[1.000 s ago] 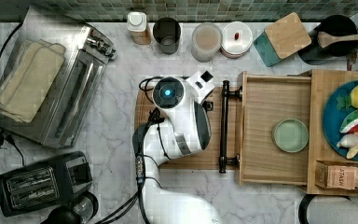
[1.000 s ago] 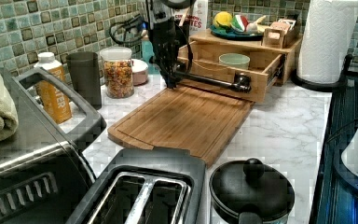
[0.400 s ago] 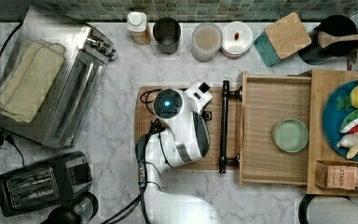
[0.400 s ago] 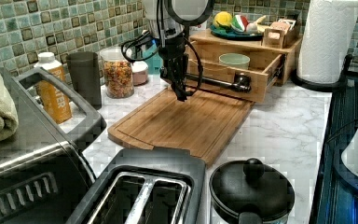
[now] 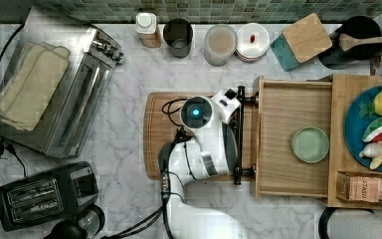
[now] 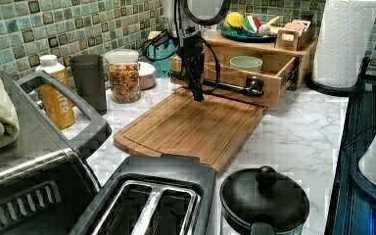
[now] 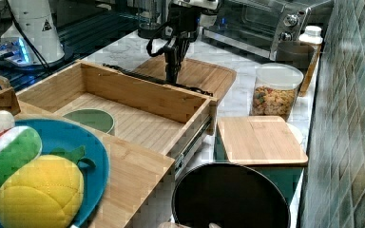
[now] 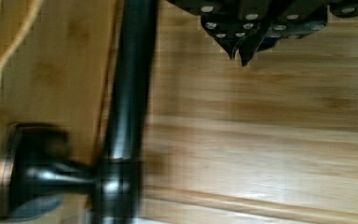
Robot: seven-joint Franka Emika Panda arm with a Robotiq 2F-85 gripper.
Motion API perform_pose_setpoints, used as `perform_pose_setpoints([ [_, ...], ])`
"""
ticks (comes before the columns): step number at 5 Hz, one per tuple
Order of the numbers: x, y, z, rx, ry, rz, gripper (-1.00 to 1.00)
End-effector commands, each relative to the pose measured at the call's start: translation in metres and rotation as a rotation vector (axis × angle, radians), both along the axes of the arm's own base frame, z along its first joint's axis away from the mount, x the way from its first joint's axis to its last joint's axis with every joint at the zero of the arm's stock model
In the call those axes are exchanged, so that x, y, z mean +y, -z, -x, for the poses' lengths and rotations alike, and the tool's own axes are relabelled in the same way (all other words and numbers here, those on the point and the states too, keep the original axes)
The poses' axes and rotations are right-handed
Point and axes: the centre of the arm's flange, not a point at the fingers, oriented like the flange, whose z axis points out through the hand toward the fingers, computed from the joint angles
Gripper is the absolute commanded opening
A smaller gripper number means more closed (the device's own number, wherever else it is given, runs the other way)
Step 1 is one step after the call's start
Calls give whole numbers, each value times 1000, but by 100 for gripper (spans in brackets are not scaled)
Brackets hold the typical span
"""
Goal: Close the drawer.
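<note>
The drawer (image 5: pixel 288 104) looks stiff and light, best pushed at its handle (image 5: pixel 239 134); the gripper (image 8: pixel 240 49) is closed, empty.

Handle (image 8: pixel 126 93) beside fingers (image 8: pixel 230 39) (closed together).

Arm vertical, wrist pointing down, gripper (image 8: pixel 239 52) w/ tips together, holding nothing
</note>
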Motion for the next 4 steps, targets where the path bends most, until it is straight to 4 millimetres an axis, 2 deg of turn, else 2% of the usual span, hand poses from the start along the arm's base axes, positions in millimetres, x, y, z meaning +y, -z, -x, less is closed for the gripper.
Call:
perform_pose_setpoints([
  [1, -156, -30, 14, -62, 116, -5, -100],
  [3, -273, -53, 35, -150, 195, -32, -100],
  [4, -336, -71, 46, -205, 160, -21, -100],
])
